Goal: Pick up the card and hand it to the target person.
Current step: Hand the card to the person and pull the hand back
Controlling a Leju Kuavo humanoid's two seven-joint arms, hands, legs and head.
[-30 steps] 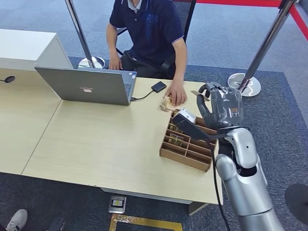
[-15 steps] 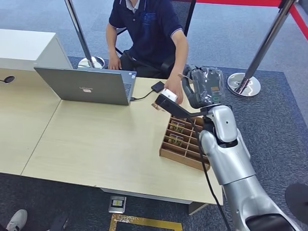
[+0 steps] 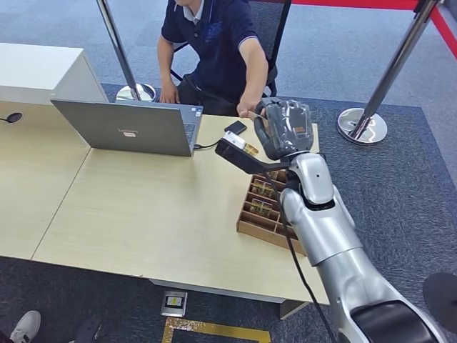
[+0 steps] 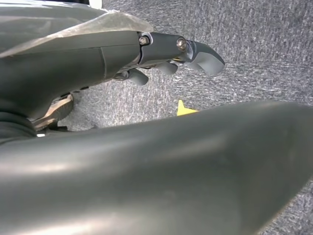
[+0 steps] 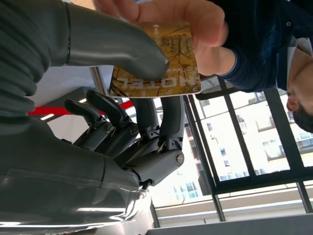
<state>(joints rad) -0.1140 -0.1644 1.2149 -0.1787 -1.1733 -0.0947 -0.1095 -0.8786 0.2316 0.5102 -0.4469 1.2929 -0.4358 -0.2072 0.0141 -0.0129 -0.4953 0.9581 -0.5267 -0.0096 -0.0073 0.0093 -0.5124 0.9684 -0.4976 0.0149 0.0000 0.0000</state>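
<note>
The head view looks down from high over the table's (image 3: 135, 214) near edge toward the seated person (image 3: 216, 50). The right wrist view sits close behind the right hand (image 5: 122, 127), sharing that person (image 5: 258, 44); the left wrist view faces carpet (image 4: 258, 49).

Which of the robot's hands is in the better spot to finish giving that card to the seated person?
The right hand. It already pinches the card, and the person's hand is touching it. The left hand hangs down over the carpet, away from the table.
</note>
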